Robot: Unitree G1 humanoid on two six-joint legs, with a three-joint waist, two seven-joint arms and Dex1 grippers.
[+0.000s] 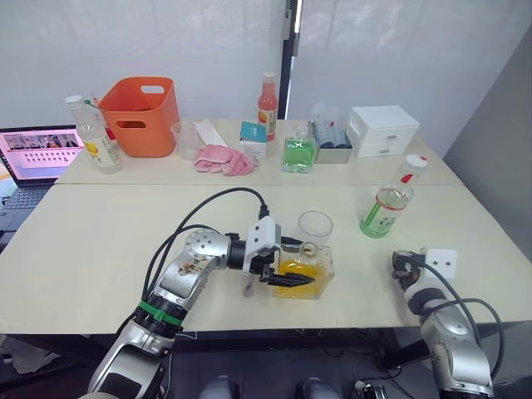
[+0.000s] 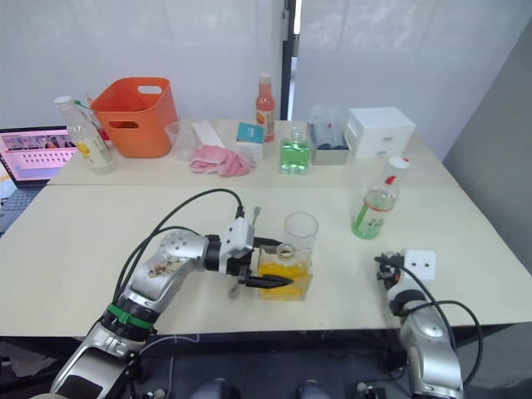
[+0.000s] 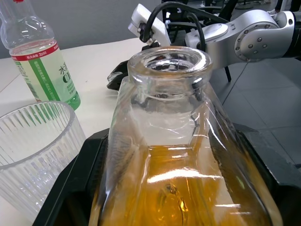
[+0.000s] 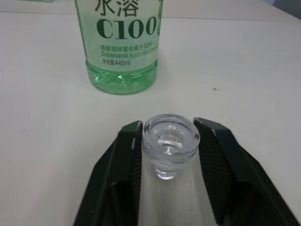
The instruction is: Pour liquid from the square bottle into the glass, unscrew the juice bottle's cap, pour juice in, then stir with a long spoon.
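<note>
Step in hand: the first one, pouring from the square bottle (image 1: 306, 276) into the glass (image 1: 315, 227); I judge the pour not yet begun, since the bottle stands upright on the surface (image 1: 100, 241) with its neck open and the glass looks empty.
Left pincer (image 1: 291, 280): closed around the body of the square bottle, one black finger on each flat side, as the left wrist view shows; centre of the left eye view, slightly low.
Square bottle: lower centre of the frame, about half full of yellow-orange liquid, just in front of the glass and very near it.
Glass: centre of the frame, upright, just behind the bottle.
Right pincer (image 4: 167, 155): its fingers sit against either side of a small clear glass stopper (image 4: 170, 141), which seems to be the bottle's own; lower right of the left eye view, low over the surface.
Juice bottle (image 1: 387, 199): right of centre, upright, its cap (image 1: 415, 162) on, well apart from the glass.
Long spoon (image 2: 246, 249): lies on the surface just left of the square bottle, partly hidden by the left arm.
Next move calls for: lifting the bottle clear, bringing its neck over the rim of the glass and tilting slowly; the glass is close, so little travel is needed, and the firm side grip must hold as the weight shifts.
</note>
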